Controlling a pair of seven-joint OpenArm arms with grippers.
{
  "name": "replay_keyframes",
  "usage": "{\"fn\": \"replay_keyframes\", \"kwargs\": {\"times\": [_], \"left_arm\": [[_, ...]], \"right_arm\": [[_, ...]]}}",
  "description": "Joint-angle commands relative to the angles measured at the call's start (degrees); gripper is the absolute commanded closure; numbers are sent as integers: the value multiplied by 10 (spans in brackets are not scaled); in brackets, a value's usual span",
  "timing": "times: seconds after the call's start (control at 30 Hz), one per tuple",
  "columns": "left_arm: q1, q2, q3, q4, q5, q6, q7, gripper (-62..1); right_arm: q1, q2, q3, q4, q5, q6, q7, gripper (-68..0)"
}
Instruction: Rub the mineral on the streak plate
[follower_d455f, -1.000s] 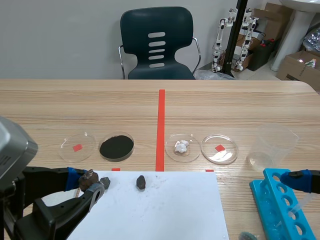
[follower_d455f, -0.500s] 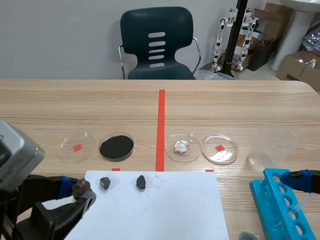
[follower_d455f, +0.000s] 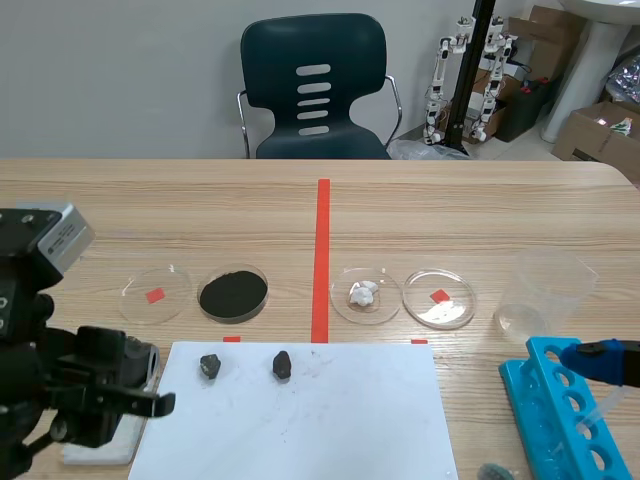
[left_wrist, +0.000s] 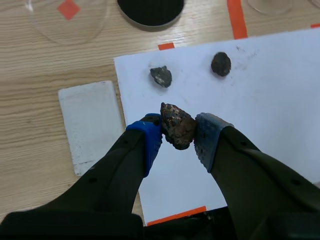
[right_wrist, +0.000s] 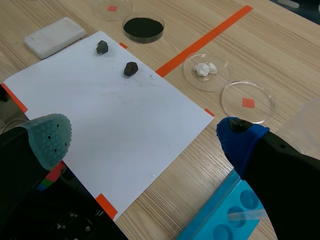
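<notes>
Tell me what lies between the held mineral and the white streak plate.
Left wrist view: between mineral and streak plate sit one blue pad of the left gripper, the paper's edge and a thin strip of table.

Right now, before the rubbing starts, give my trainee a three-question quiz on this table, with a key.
1. True or false: the left gripper is shut on a brown mineral.
2. The white streak plate lies: A) on the table beside the white paper; B) on top of the paper; C) in the gripper.
3. How many dark stones lie loose on the paper?
Key: 1 true; 2 A; 3 two.
</notes>
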Motion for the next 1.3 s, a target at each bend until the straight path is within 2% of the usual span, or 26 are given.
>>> {"fn": "replay_keyframes", "kwargs": {"times": [0.0, 0.1, 0.27, 0.37, 0.67, 1.03, 1.27], "left_arm": [[-23, 7, 2, 6, -2, 5, 12, -130], [-75, 20, 2, -14, -10, 13, 64, -130], [-158, 25, 2, -97, -38, 42, 140, -130], [-199, 25, 2, -144, -39, 54, 168, -130], [-292, 25, 2, -256, -26, 54, 246, -130], [-362, 25, 28, -378, -14, 53, 266, -130], [-385, 25, 43, -417, 0, 54, 266, -130]], "right_arm": [[2, 0, 2, 4, 7, 0, 8, -604], [2, 0, 2, 4, 7, 0, 8, -604], [2, 0, 2, 4, 7, 0, 8, -604], [2, 0, 2, 4, 7, 0, 8, -604], [2, 0, 2, 4, 7, 0, 8, -604], [2, 0, 2, 4, 7, 0, 8, -604], [2, 0, 2, 4, 7, 0, 8, -604]]}}
